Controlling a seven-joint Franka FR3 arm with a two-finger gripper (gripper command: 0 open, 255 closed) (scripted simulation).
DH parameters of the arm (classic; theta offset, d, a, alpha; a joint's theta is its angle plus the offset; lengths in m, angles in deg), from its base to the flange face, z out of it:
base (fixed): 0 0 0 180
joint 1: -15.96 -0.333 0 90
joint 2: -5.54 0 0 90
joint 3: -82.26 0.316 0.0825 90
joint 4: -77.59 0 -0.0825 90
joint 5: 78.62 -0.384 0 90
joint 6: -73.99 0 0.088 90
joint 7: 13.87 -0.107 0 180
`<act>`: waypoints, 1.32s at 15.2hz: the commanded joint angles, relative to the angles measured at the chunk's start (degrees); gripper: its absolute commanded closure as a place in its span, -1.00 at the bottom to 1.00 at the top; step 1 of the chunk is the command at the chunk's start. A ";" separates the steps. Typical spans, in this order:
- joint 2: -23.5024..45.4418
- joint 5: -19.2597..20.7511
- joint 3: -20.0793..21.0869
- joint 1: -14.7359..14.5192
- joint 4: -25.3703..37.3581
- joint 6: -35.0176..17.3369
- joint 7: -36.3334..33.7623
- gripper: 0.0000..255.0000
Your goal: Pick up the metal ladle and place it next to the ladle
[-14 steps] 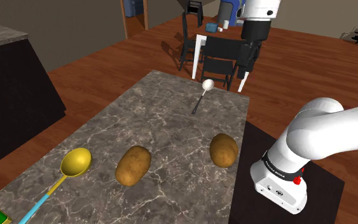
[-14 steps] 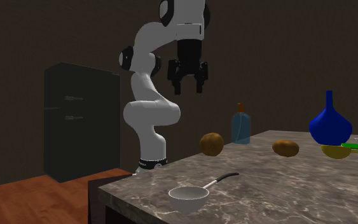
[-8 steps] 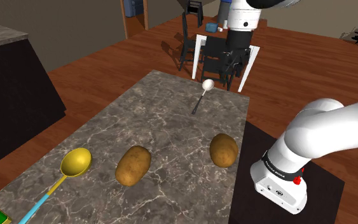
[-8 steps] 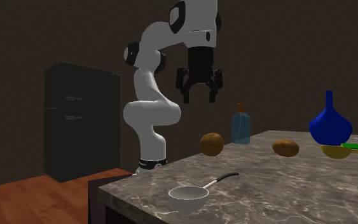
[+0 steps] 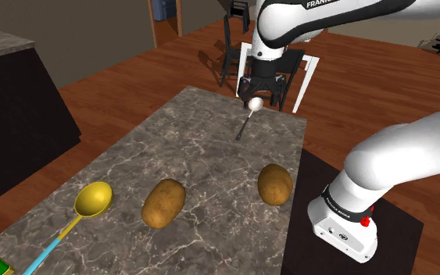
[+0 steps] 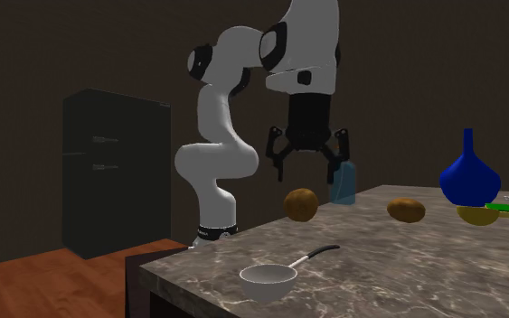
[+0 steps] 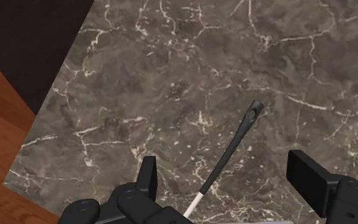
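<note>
Black and spread wide, the two-finger gripper [image 5: 258, 87] has been brought leftward and down to hang above the white-bowled, dark-handled metal ladle [image 5: 255, 103], which lies untouched on the marbled tabletop [image 5: 202, 152] at the shoulder view's upper middle. A descent onto the handle is judged to be next.

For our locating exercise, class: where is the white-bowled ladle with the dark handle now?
In the shoulder view the white-bowled ladle lies at the marble table's far end, under the open pincer, beyond the right-hand potato.
</note>
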 commanded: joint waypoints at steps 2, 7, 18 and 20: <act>5.60 1.56 2.72 3.54 1.05 -5.34 -10.89 -1.00; 15.19 6.65 5.82 9.54 3.66 -12.52 -28.80 -1.00; 20.89 9.84 6.40 11.30 1.11 -20.42 -34.91 -1.00; 20.89 9.84 6.40 11.30 1.12 -20.42 -34.91 -1.00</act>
